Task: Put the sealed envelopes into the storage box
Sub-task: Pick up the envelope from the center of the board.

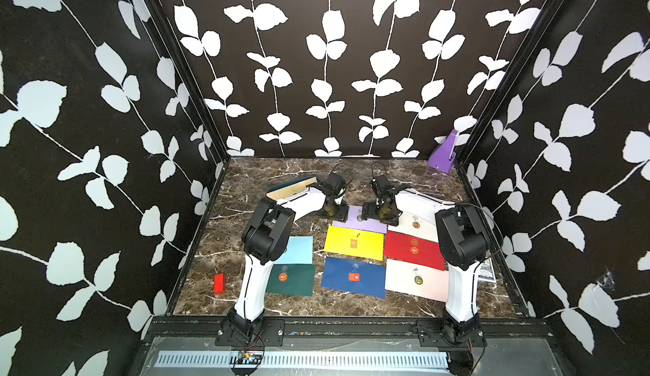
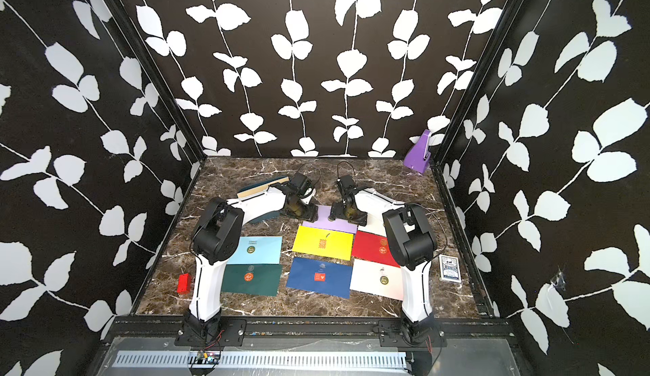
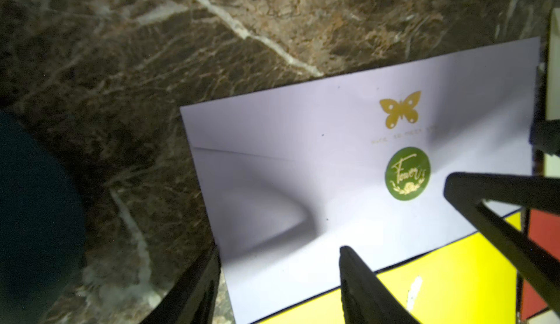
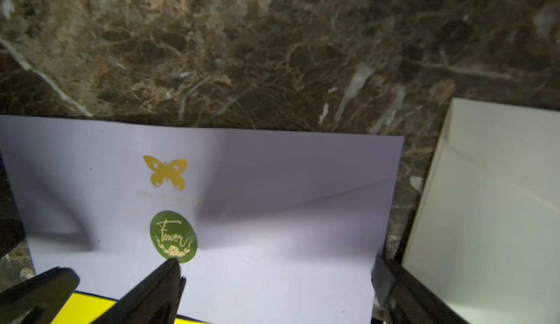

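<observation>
A lilac envelope (image 1: 351, 223) with a green sticker (image 3: 407, 174) lies flat at the far middle of the table. My left gripper (image 3: 278, 249) is open over its left end, one finger (image 3: 188, 292) just off the edge. My right gripper (image 4: 275, 262) is open over its right end. Nothing is held. Yellow (image 1: 353, 242), red (image 1: 413, 249), white (image 1: 416, 224), light blue (image 2: 260, 249), dark green (image 1: 292, 279), navy (image 1: 353, 277) and pale pink (image 1: 416, 279) envelopes lie nearer. The teal storage box (image 2: 263, 217) holds a cream envelope (image 1: 292, 188) and is mostly hidden behind my left arm.
A purple angular object (image 1: 445, 154) stands in the far right corner. A small red block (image 1: 219, 282) lies near the left wall. A deck of cards (image 2: 450, 268) lies at the right edge. Patterned walls close in the marble table (image 1: 281, 170) on three sides.
</observation>
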Robot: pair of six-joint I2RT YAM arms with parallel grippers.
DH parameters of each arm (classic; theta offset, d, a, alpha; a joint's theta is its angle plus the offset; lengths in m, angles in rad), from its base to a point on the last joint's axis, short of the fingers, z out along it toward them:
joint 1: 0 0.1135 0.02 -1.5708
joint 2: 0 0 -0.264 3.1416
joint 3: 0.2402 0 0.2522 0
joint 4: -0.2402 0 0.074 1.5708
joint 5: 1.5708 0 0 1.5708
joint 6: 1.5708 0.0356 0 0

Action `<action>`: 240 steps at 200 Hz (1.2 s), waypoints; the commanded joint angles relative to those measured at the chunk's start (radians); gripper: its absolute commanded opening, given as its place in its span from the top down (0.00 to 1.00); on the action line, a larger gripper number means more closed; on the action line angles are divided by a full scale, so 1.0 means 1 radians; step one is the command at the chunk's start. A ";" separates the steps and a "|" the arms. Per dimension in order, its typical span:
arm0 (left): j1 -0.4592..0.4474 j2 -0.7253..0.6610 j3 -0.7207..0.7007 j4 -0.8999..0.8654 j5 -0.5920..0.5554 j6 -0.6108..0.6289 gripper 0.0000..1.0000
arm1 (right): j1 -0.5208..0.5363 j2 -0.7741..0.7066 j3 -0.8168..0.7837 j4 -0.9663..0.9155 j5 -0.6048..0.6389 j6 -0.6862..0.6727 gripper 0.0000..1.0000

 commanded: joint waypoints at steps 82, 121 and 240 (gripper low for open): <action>0.007 0.015 -0.034 0.036 0.154 -0.017 0.35 | 0.021 0.124 0.011 0.079 -0.189 -0.049 0.01; 0.007 -0.032 -0.036 0.037 0.178 -0.021 0.36 | 0.023 0.115 0.002 0.041 -0.152 -0.111 0.13; 0.046 0.168 0.568 -0.410 0.318 0.464 0.51 | -0.027 0.007 -0.149 0.166 -0.186 -0.306 0.23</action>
